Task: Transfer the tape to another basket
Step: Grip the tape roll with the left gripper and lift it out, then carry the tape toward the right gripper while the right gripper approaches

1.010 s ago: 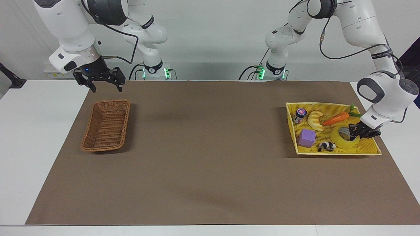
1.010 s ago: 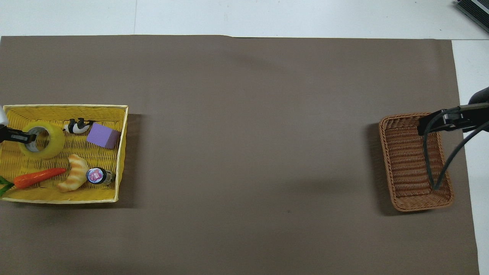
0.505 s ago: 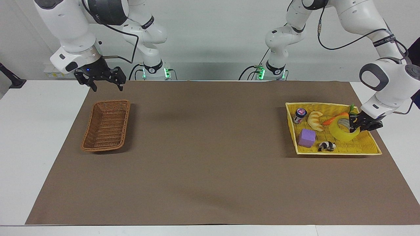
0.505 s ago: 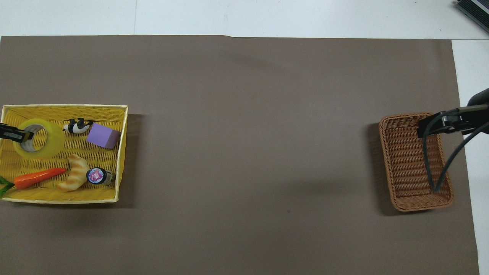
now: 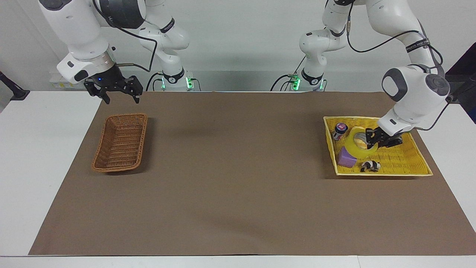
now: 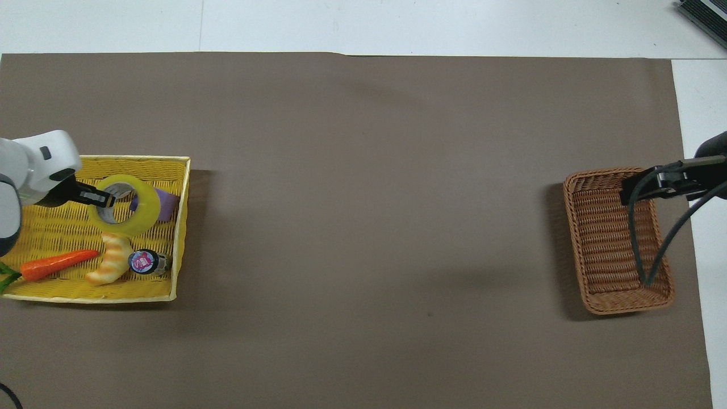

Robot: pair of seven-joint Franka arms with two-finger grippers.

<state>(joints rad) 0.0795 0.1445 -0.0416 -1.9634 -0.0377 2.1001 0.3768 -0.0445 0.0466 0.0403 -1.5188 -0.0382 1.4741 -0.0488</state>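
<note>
The yellow tape roll [image 5: 352,144] hangs tilted in my left gripper [image 5: 372,143], which is shut on its rim. It is lifted a little above the yellow tray [image 5: 403,160], over the purple cube and the croissant toy. In the overhead view the tape [image 6: 145,215] and the left gripper [image 6: 107,198] are over the tray's end toward the table's middle. The brown wicker basket [image 5: 119,169] lies empty at the right arm's end, also in the overhead view [image 6: 625,307]. My right gripper [image 5: 118,97] is open, in the air over the basket's end farther from the robots.
The yellow tray [image 6: 51,230] holds a carrot [image 6: 57,262], a croissant toy [image 6: 111,261], a small jar [image 5: 339,130], a purple cube [image 5: 347,160] and a black-and-white toy [image 5: 370,166]. A brown mat covers the table between tray and basket.
My left gripper has lifted the tape off the tray floor and carried it toward the table's middle, over the cube. The right arm has stayed in place.
</note>
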